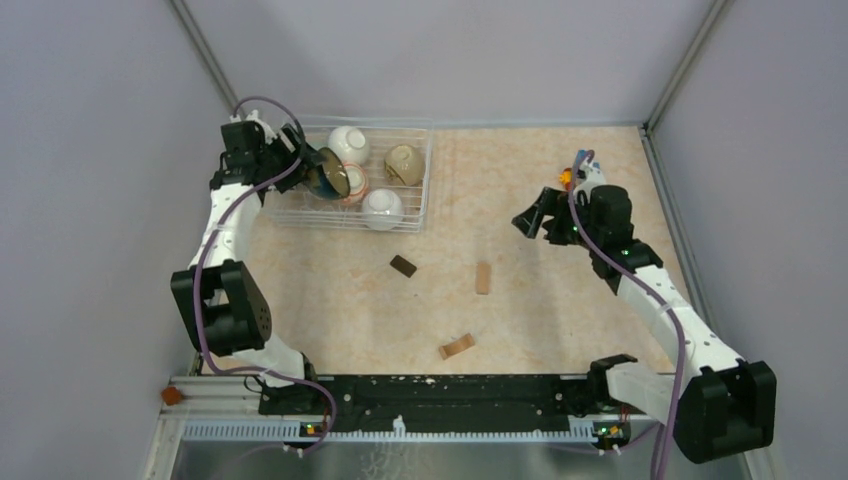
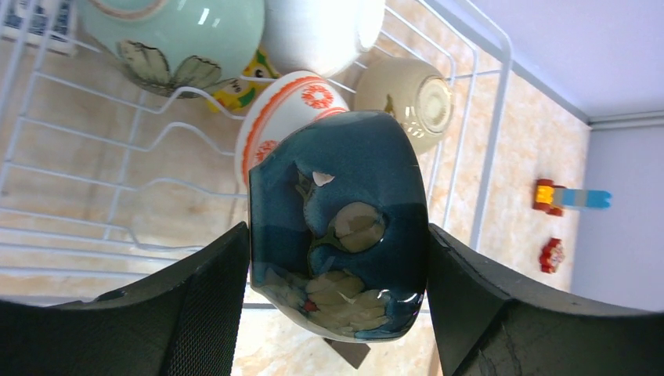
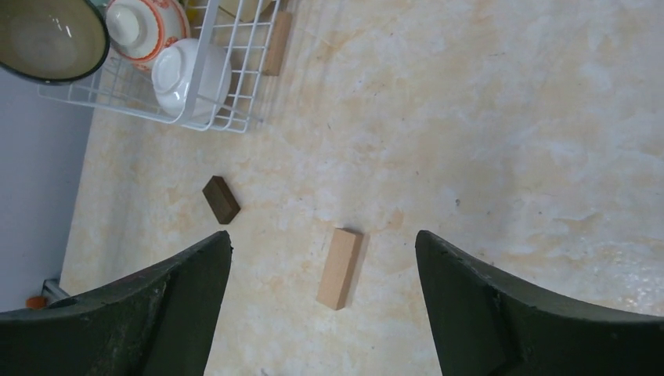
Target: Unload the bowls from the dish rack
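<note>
The wire dish rack [image 1: 425,190] stands at the table's back left. In it are two white bowls [image 1: 349,144] [image 1: 382,208], a tan bowl [image 1: 404,165] and an orange-red patterned bowl [image 1: 357,186]. The left wrist view also shows a pale-green bowl [image 2: 172,39]. My left gripper [image 1: 318,168] is shut on a dark blue bowl [image 2: 344,227] with an olive inside, tilted on its side over the rack's left part. Both fingers [image 2: 196,305] press its walls. My right gripper [image 1: 530,222] hangs open over the bare table right of centre, with nothing between its fingers [image 3: 196,290].
Three small wooden blocks lie on the table: a dark one [image 1: 403,265], a tan one [image 1: 483,277] and another [image 1: 456,346] nearer the arms. A small colourful toy [image 2: 568,197] sits at the back right, behind the right arm. Walls close in the table.
</note>
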You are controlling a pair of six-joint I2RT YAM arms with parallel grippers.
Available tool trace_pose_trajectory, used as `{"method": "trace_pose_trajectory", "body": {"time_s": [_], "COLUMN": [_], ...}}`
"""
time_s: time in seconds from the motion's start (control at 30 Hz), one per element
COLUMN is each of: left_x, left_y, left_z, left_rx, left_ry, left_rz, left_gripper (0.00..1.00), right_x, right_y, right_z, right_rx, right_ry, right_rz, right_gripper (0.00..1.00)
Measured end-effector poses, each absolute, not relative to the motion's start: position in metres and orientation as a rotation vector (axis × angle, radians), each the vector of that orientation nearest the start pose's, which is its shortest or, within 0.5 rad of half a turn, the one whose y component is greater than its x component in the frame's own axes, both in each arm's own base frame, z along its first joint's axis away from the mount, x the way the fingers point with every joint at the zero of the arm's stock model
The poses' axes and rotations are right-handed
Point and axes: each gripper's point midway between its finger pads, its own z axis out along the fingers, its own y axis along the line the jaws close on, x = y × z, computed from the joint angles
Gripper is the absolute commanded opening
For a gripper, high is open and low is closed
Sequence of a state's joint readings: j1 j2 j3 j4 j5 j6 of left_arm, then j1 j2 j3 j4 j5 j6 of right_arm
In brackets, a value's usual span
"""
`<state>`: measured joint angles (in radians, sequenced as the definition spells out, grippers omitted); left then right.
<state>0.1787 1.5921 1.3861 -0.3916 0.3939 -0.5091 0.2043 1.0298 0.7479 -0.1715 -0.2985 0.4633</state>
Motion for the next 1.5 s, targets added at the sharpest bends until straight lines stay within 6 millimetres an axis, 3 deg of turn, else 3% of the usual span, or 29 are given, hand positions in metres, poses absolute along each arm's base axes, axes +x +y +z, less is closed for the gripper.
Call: {"method": "trace_pose_trajectory", "body": {"time_s": [0.17,0.33,0.5,0.6,0.73,0.83,1.07,1.2,1.47,1.5], "left_x": [0.454,0.450,0.449,0.444,0.429,0.415,0.388,0.381,0.375,0.375], "left_y": [-0.024,-0.035,-0.051,-0.065,-0.095,-0.129,-0.197,-0.210,-0.221,-0.221], "left_z": [0.227,0.223,0.235,0.235,0.227,0.225,0.245,0.250,0.253,0.254], "left_rx": [-0.498,-0.501,-0.445,-0.409,-0.371,-0.300,-0.085,-0.051,-0.051,-0.055], "left_ry": [2.091,2.097,2.052,2.028,2.036,2.060,2.050,2.046,2.027,2.023], "left_rz": [-0.765,-0.851,-0.988,-1.099,-1.256,-1.360,-1.535,-1.574,-1.635,-1.640], "left_gripper": [0.52,0.52,0.52,0.52,0.52,0.52,0.52,0.52,0.53,0.56], "right_x": [0.316,0.323,0.334,0.340,0.350,0.359,0.366,0.367,0.367,0.367], "right_y": [0.170,0.209,0.237,0.254,0.268,0.279,0.309,0.312,0.312,0.311], "right_z": [0.193,0.207,0.216,0.218,0.213,0.209,0.216,0.211,0.208,0.208], "right_rx": [0.013,-0.069,-0.101,-0.112,-0.087,-0.073,-0.110,-0.109,-0.108,-0.105], "right_ry": [2.117,2.119,2.117,2.123,2.145,2.162,2.157,2.171,2.180,2.179], "right_rz": [0.777,0.832,0.856,0.876,0.902,0.907,0.939,0.938,0.940,0.937], "right_gripper": [0.85,0.82,0.81,0.71,0.67,0.67,0.61,0.45,0.00,0.00]}}
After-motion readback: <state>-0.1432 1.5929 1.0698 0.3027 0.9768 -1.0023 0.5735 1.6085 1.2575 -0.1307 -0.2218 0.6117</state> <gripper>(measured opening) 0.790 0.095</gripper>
